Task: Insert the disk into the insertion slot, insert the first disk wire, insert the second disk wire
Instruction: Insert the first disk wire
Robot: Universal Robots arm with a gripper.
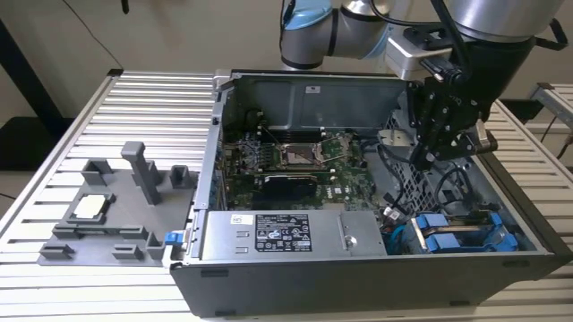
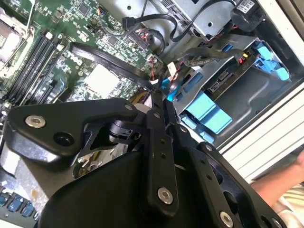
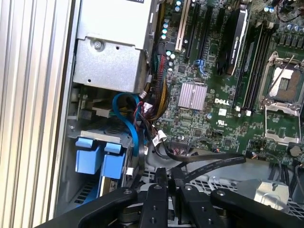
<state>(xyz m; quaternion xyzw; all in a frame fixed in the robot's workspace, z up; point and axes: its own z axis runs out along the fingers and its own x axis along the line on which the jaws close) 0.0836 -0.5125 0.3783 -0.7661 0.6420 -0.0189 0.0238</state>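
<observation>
Disk [image 1: 465,236] seems seated in the insertion slot [image 1: 484,216] at the exterior view's right, so the closed hand [image 1: 423,159] hovering beside the drive cage [image 1: 403,180] should, I judge, move slowly and squarely.

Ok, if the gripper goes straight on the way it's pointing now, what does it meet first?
Most likely the loose black cables lying just ahead of the gripper in the first wrist view. Depth is unclear, so it might slip past them and reach the motherboard behind.
</observation>
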